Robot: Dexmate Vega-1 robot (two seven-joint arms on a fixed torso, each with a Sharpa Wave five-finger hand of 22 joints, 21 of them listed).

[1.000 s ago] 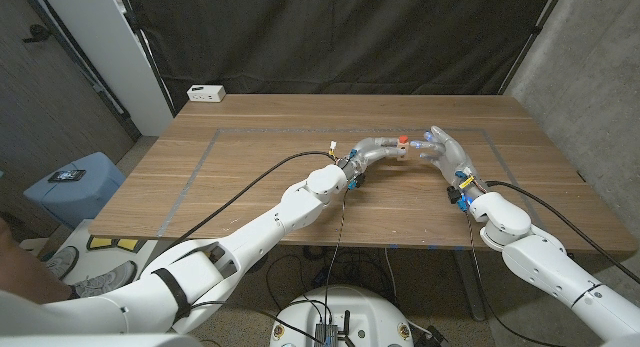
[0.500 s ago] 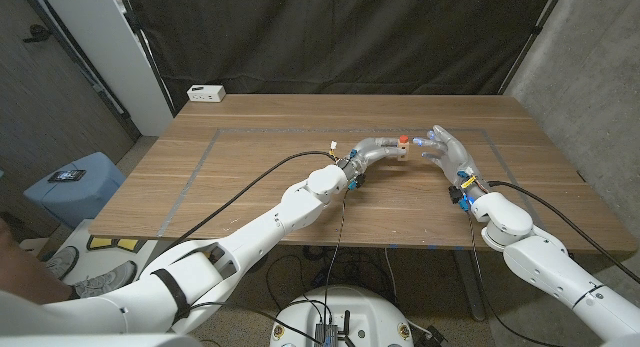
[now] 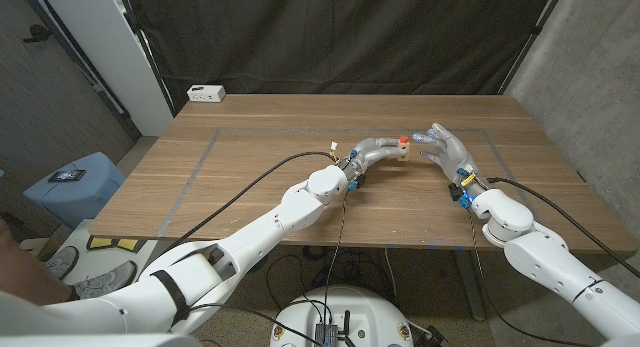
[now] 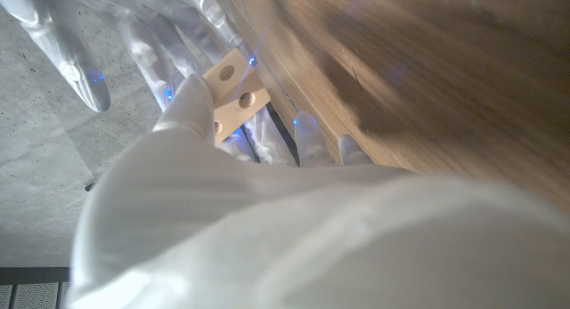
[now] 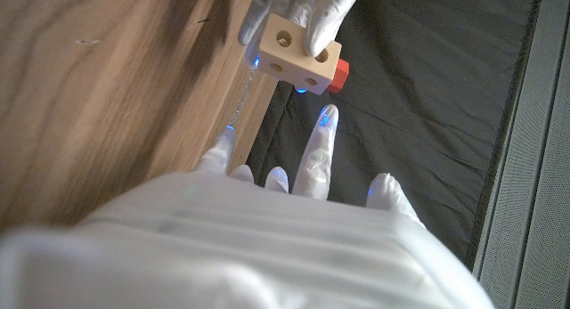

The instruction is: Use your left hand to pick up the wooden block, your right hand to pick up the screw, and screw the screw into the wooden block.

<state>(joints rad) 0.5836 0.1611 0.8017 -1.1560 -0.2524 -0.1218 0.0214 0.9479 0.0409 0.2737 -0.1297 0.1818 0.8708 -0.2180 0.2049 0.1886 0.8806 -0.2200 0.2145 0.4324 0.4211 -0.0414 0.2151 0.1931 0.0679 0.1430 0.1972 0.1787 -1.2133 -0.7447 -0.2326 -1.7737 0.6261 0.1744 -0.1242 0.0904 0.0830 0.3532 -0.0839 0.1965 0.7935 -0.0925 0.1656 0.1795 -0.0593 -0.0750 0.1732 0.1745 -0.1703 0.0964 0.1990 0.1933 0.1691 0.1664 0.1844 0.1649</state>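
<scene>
My left hand [image 3: 376,147] grips the pale wooden block [image 3: 402,154] above the table's middle right. The block [image 5: 289,48] shows round holes, and the left hand's fingers [image 5: 303,6] clasp it from one side. A red-headed screw [image 3: 404,139] sticks out of the block; its red head [image 5: 339,74] shows at the block's end. My right hand [image 3: 446,150] hovers just right of the block with fingers spread and nothing in them, its fingertips [image 5: 325,122] close to the screw head but apart from it. In the left wrist view the block [image 4: 233,89] sits beyond my thumb.
The wooden table [image 3: 250,157] has a faint taped rectangle. A white power strip [image 3: 206,92] lies at the far left corner. A blue stool with a phone [image 3: 72,177] stands off the table's left. Cables trail from both wrists.
The right hand's fingers have edged slightly closer to the block and screw. The left hand keeps the block in the same place.
</scene>
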